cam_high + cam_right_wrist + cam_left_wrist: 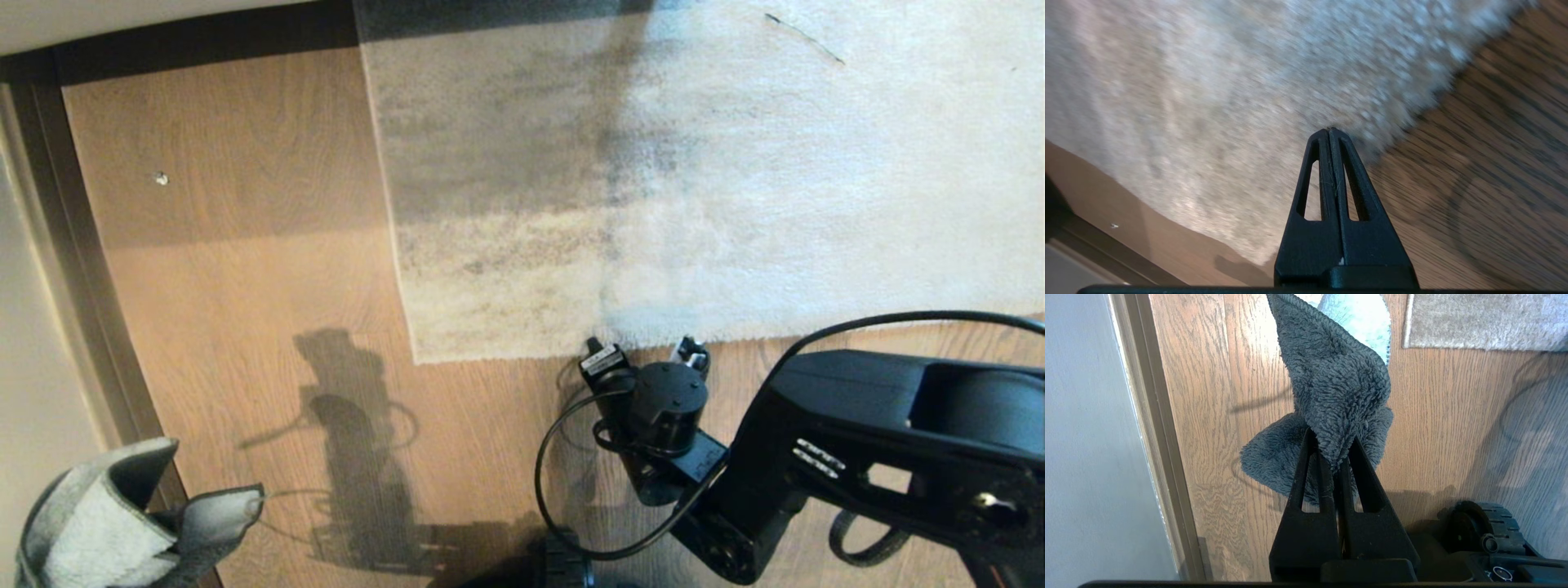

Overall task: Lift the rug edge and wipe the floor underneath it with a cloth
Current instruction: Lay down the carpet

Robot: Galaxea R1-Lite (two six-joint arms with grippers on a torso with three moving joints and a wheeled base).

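The pale grey rug (735, 180) lies flat on the brown wood floor (245, 245). Its rug edge (506, 353) runs along the near side to a square corner. My right gripper (1330, 130) is shut with nothing between its fingers, its tips right at the rug edge (1412, 102) where pile meets floor (1474, 163). In the head view the right arm (857, 433) reaches in from the lower right. At the lower left my left gripper (1331, 445) is shut on the grey fuzzy cloth (1331, 384), which bunches above the floor (1208, 416). The cloth (106, 523) also shows in the head view.
A dark skirting strip (73, 245) and a pale wall run along the left. A small white speck (161, 178) lies on the planks. A black cable (547, 482) loops off the right wrist. One of my base wheels (1490, 522) stands near the left gripper.
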